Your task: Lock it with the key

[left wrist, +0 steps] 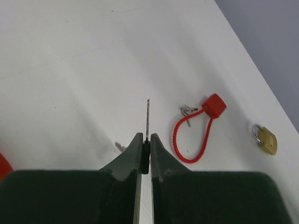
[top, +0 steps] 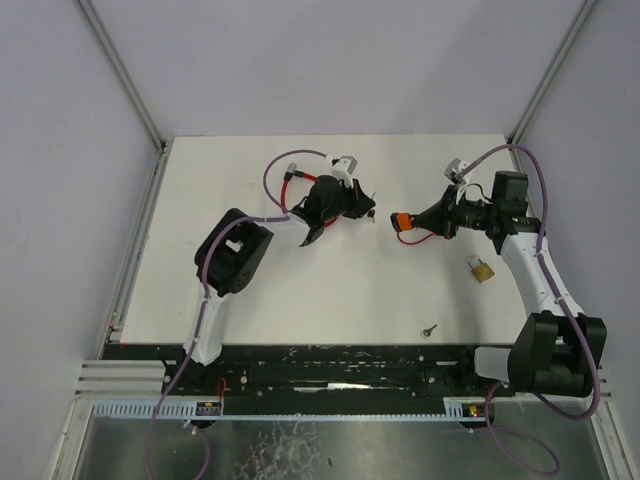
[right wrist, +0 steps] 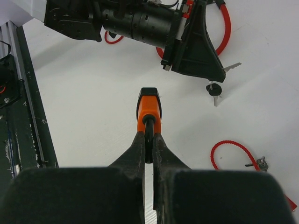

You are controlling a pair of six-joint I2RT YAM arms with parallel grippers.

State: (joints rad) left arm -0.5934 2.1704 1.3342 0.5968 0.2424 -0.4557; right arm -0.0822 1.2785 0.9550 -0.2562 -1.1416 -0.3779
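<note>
Currently, the key [left wrist: 147, 116] is pinched by its black head in the left tool [left wrist: 145, 136]. The tool is closed narrow, and the blade stands out straight ahead of the tips. A second key [right wrist: 214, 89] hangs just below that tool. The lock [right wrist: 148, 109], orange with a black end, is clamped in the right tool [right wrist: 149, 135], which is likewise closed narrow on it. Both items are held above the surface [top: 260, 290], near each other but apart. Alignment of blade to keyway cannot be confirmed.

The key is judged light, thin and stiff, with smooth metal. It is liable to swivel in the pinch if the tip is pushed off-axis. The head is the proper place to hold it, so that the whole blade is left free.

The lock is judged small, rigid and light. It is best held by the shackle behind the body, as here, with the black end left exposed. A firm hold is called for so that the turning force is resisted.

A padlock [top: 482, 270], a red cable lock [left wrist: 214, 105] and a loose key [top: 430, 329] lie on the surface, untouched.
</note>
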